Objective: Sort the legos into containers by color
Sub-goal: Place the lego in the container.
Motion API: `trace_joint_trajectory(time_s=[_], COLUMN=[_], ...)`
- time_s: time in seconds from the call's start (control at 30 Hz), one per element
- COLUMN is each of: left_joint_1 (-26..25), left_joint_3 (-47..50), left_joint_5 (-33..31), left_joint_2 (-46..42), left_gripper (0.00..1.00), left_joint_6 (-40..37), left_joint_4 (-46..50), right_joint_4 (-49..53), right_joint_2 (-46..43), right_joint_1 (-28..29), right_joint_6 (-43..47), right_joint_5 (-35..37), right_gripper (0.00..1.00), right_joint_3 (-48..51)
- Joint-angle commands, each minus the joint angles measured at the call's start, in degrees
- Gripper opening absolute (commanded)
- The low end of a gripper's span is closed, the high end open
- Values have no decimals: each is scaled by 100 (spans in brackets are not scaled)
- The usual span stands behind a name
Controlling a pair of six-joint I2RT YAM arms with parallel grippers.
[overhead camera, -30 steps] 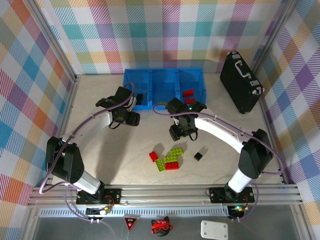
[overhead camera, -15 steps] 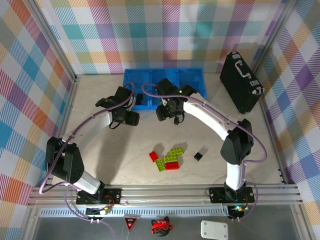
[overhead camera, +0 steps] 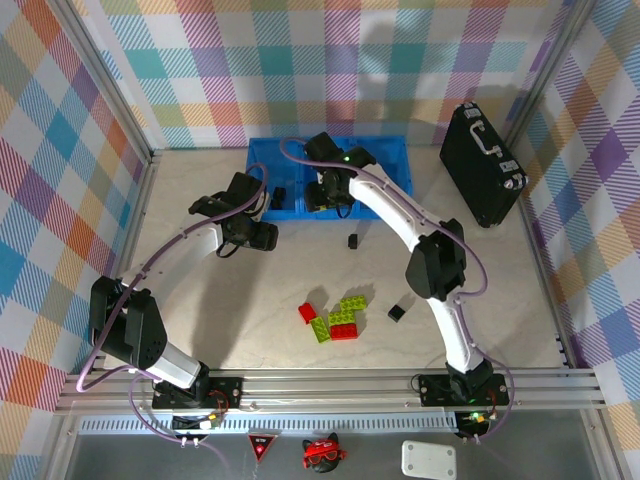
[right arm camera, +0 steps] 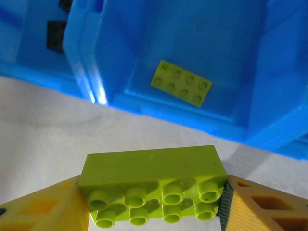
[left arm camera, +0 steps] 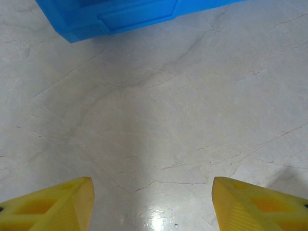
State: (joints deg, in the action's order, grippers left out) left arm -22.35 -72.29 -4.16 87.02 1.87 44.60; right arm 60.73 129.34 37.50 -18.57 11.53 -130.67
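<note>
Pale marbled desk [overhead camera: 200, 290], plaid-papered walls. The right end effector [right arm camera: 154, 207] grips a lime green studded plastic brick [right arm camera: 151, 168] before the blue three-compartment plastic tray [overhead camera: 270, 143], whose middle bin holds a second lime brick [right arm camera: 181, 83]. The left end effector [left arm camera: 154, 202] stands open over bare desk. Loose red and green bricks [overhead camera: 335, 320] lie nearer; a black hard case [overhead camera: 482, 165] stands far right.

Three joined blue bins [overhead camera: 262, 160] at far side of counter [overhead camera: 200, 300], flat green brick [right arm camera: 181, 83] studs-up in middle bin, black brick [right arm camera: 54, 34] in left bin, held green brick [right arm camera: 151, 185] pinched endwise in right claw [right arm camera: 153, 195] just short of middle bin, red-green cluster [overhead camera: 335, 320] on open counter, loose black brick [overhead camera: 397, 312] near it.
</note>
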Motion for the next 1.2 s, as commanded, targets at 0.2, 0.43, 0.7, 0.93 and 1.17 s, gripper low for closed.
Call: trace_joint_trajectory(time_s=[0.2,0.43,0.7,0.93,1.17], left_joint_1=[55,56,55,56,55], left_joint_3=[13,5,-12,-18,-17], left_joint_5=[-45,-43,-24,-24,28], left_joint_2=[-107,-98,-89,-80,-63], left_gripper=[66,66,65,65,66], left_joint_6=[-43,-42,-42,-40,-38], left_joint_4=[-30,-39,-30,-26,-35], right_joint_4=[-65,-430,-858,-906,-742], right_joint_2=[752,1188,1632,1756,1404], right_joint_1=[-396,-478,-523,-524,-515], right_joint_6=[-182,-159,-215,-308,-258], right_joint_5=[-284,-240,-353,-410,-371], right_gripper=[63,63,63,68,73], right_joint_3=[-879,-1081,-1223,-1285,-1275])
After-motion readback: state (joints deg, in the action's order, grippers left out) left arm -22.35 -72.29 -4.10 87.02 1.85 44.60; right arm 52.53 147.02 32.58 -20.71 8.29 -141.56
